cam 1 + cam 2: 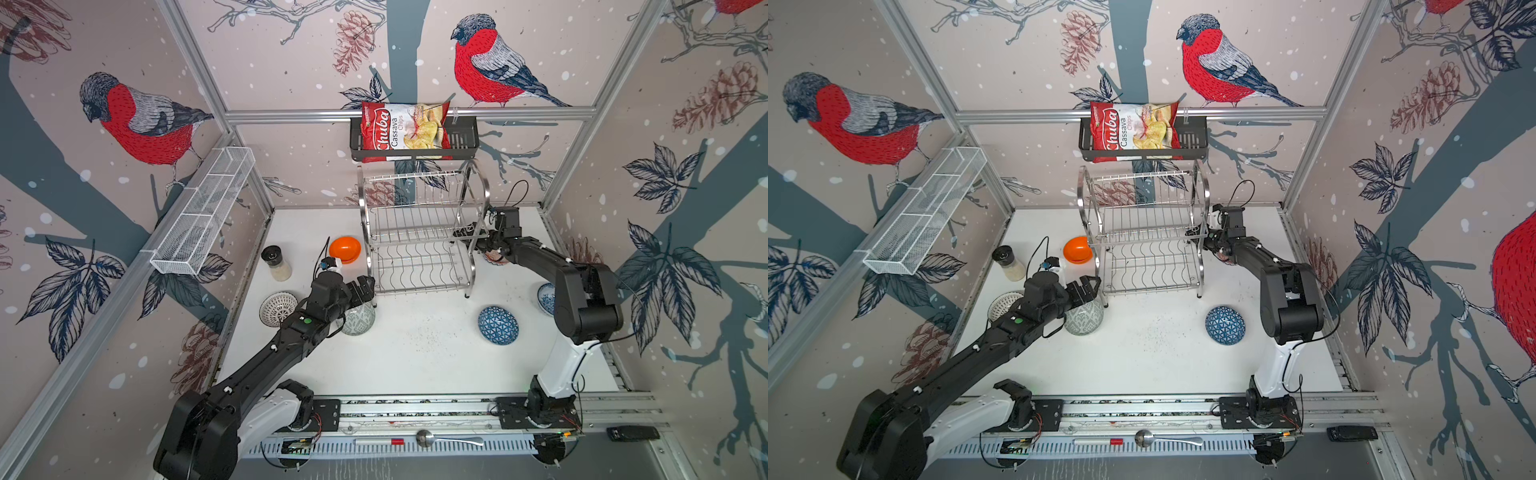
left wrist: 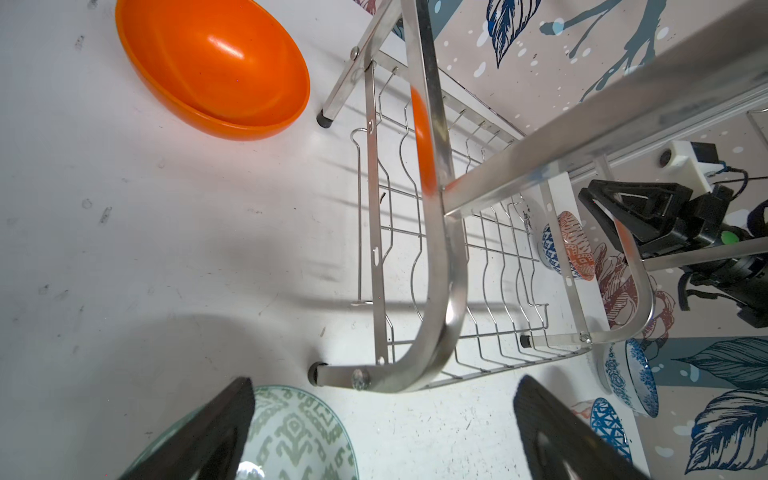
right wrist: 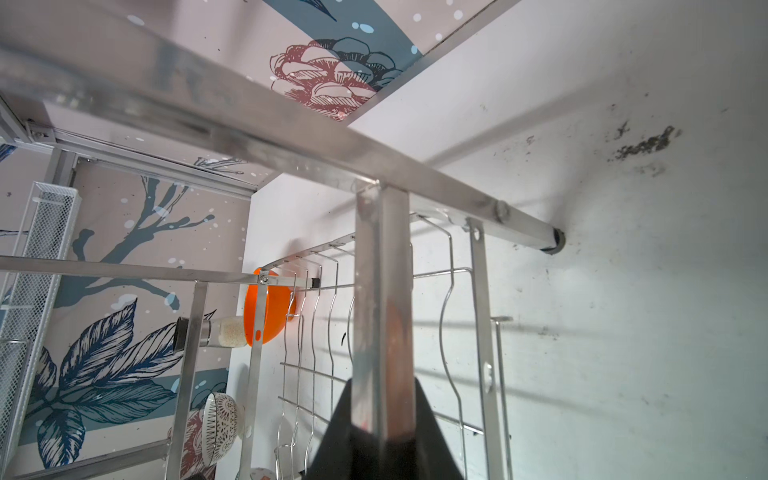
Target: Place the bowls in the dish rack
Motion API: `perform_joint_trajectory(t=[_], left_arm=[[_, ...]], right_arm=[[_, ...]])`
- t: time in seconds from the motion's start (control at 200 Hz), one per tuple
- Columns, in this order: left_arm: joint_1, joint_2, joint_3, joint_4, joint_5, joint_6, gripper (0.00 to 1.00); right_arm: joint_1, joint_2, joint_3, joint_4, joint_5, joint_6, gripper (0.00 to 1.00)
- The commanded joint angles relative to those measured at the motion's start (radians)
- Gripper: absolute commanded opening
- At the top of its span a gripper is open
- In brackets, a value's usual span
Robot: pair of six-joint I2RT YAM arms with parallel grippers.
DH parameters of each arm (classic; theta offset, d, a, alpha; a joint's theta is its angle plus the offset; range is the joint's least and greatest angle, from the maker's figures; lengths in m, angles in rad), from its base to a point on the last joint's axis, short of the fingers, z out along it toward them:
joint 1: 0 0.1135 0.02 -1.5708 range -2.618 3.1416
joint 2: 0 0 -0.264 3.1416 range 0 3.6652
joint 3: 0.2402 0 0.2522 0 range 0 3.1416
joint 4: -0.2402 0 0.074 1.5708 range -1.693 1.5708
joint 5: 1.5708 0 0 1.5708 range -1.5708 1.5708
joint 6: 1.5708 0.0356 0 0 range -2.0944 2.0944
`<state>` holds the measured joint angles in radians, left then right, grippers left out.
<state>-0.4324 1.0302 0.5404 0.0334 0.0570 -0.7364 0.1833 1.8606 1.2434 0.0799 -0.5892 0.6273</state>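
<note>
White wire mesh makes up the long basket point(image 1: 203, 212) fixed to the wall rail at the upper left of both top views. Below it, on the white table point(image 1: 415, 361), sits the white-ribbed bowl point(image 1: 277, 308). Just above that in the frame stands a glass shaker jar point(image 1: 276, 263) with a black lid. Further right, the orange bowl point(image 1: 345, 249) lies just beside the left legs of the dish rack point(image 1: 419, 232). The left gripper point(image 1: 362, 290) hovers over the grey-green bowl point(image 1: 359, 319) with its fingers wide apart, gripping nothing. The left wrist view shows that bowl under one finger and the rack's front foot close ahead. The rack stands mid-frame near the back wall. Above it, a black shelf point(image 1: 465, 137) carries a red and white bag point(image 1: 405, 131) that reads "Chuba Cassava Chips". At the rack's right side, the right gripper point(image 1: 468, 236) has its fingers clamped on the steel tube of the side frame, which is plain in the right wrist view. The red-orange bowl point(image 2: 577, 245) sits on the table under that arm and shows past the rack in the left wrist view. The dark-blue triangle bowl point(image 1: 498, 325) rests at the lower right of the table, and the blue-floral bowl point(image 1: 545, 297) is half hidden behind the arm's elbow. All six bowls are on the table, outside the rack
</note>
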Motion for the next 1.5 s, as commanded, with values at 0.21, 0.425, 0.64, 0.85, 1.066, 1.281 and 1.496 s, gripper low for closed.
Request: perform_joint_trajectory(t=[0.21,0.425,0.64,0.85,1.066,1.281,1.496], left_arm=[[0.006,0.068,0.069,0.009,0.016,0.008,0.98],[0.006,0.117,0.098,0.016,0.026,0.005,0.97],[0.006,0.125,0.11,0.013,0.019,0.008,0.97],[0.008,0.14,0.115,0.011,0.023,0.009,0.98],[0.007,0.145,0.113,0.013,0.024,0.01,0.97],[0.009,0.144,0.109,0.014,0.024,0.014,0.98],[0.011,0.148,0.105,0.022,0.039,0.008,0.98]], right_arm=[[-0.005,0.036,0.041,0.109,0.042,0.05,0.07],[-0.013,0.074,0.069,0.115,0.026,0.077,0.08],[-0.017,0.111,0.107,0.12,0.003,0.097,0.08],[-0.015,0.155,0.146,0.122,-0.014,0.118,0.1],[-0.006,0.193,0.196,0.097,-0.038,0.113,0.1],[0.005,0.165,0.163,0.102,0.005,0.132,0.1],[0.015,0.166,0.139,0.138,0.022,0.173,0.12]])
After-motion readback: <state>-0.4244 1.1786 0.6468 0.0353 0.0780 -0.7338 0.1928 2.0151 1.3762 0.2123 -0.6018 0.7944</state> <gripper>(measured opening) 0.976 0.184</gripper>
